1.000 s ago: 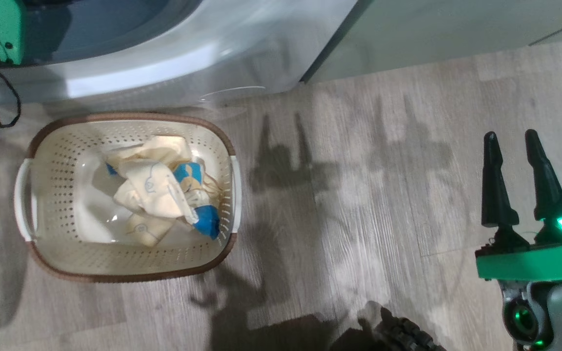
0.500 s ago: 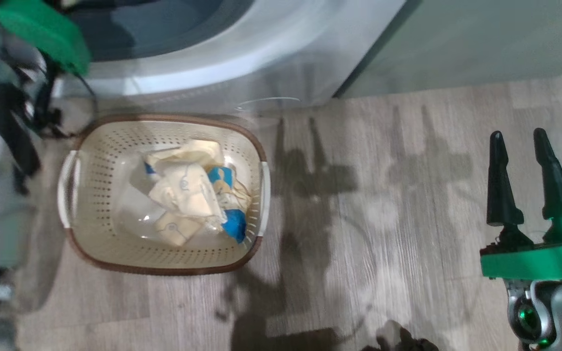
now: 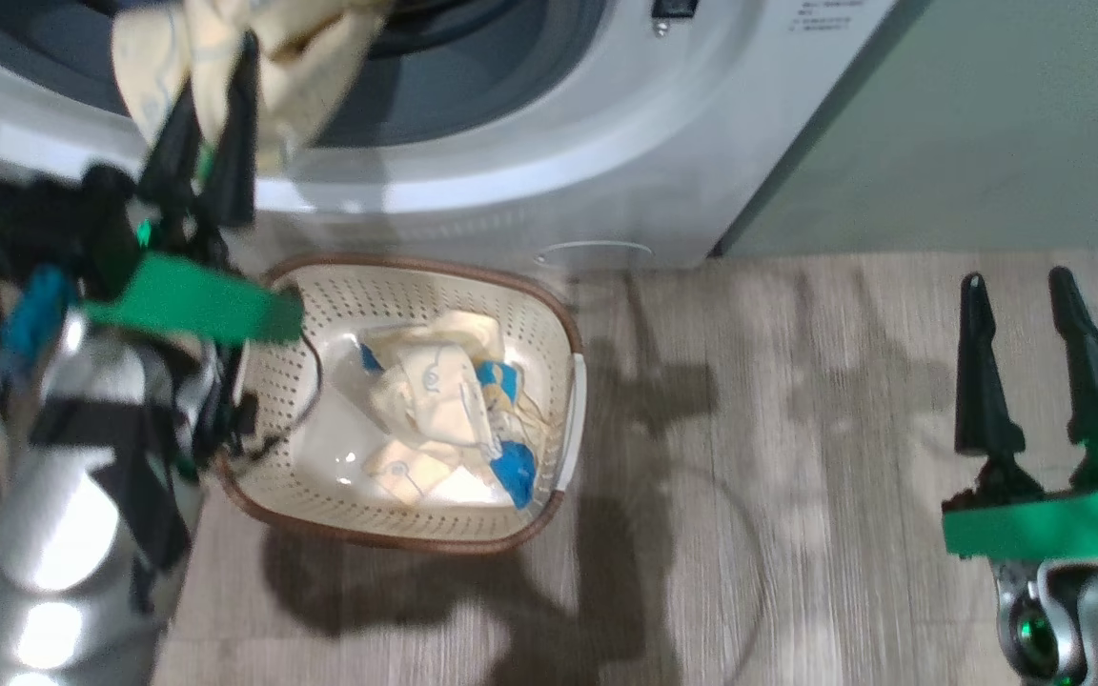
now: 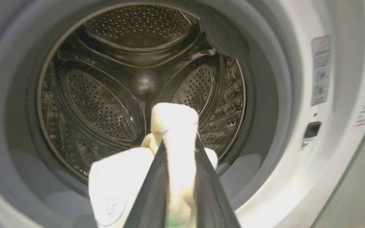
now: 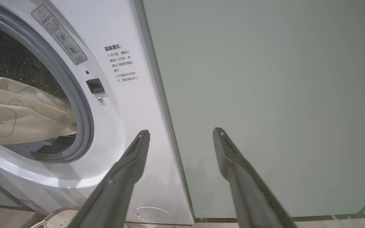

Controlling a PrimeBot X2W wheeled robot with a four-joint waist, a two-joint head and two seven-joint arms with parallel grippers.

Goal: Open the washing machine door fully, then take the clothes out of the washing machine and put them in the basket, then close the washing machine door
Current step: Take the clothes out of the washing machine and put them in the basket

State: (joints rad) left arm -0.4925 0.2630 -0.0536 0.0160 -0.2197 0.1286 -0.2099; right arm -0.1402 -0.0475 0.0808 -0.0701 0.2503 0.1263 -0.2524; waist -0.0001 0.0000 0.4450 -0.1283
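Now my left pincer (image 3: 218, 71) is clamped on a cream garment (image 3: 301, 57). Its fingers press the fabric from both sides, just in front of the washer's (image 3: 549, 143) open mouth. Cloth bulges above the fingertips and hangs down to one side of them, and straight past them lies the steel drum (image 4: 106, 104). Below that pincer the basket (image 3: 416, 269) sits on the floor (image 3: 797, 429), close against the washer's front, with clothes (image 3: 444, 381) heaped inside, cream with blue patches. My right pincer (image 3: 1016, 284) hovers well off to the right, its fingers apart and gripping nothing. Ahead of it are the washer's right edge and the green cabinet (image 5: 265, 95) beside it.
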